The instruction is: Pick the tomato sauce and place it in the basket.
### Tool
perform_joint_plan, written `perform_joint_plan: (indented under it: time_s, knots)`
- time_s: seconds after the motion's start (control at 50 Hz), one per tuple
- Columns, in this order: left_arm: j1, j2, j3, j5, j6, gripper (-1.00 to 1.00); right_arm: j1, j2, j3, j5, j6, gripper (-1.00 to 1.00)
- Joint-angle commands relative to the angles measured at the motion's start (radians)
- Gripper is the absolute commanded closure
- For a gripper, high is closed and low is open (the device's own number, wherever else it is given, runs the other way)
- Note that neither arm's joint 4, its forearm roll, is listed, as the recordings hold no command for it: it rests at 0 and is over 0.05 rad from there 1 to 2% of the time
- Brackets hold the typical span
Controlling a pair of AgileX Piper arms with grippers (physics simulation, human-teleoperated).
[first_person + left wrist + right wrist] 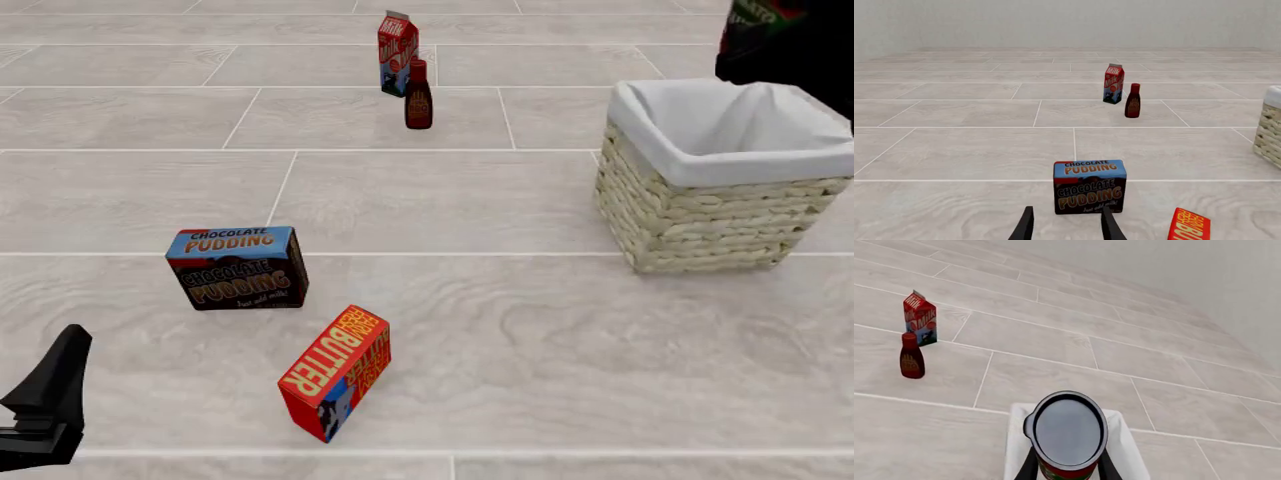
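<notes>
Tomato sauce held above the basket, ready to be lowered in

The tomato sauce [1069,435] is gripped by the right tool [1067,465] over the white lining of the basket [694,225]; it should be centred and lowered before the fingers are parted, so a tip-over is avoided. The left tool [1067,227] is seen released near the chocolate pudding box [1089,186]
</notes>
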Motion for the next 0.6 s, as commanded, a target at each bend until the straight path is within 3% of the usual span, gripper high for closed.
perform_joint_plan:
  time_s: [0.02, 0.6]
  knots:
    - [0.0, 0.0, 0.0, 0.0, 0.0, -1.0, -0.031, 0.025, -0.007, -0.015, 0.025, 1.0]
    - [0.0, 0.0, 0.0, 0.0, 0.0, -1.0, -0.07, 0.091, -0.035, -0.022, 0.054, 1.0]
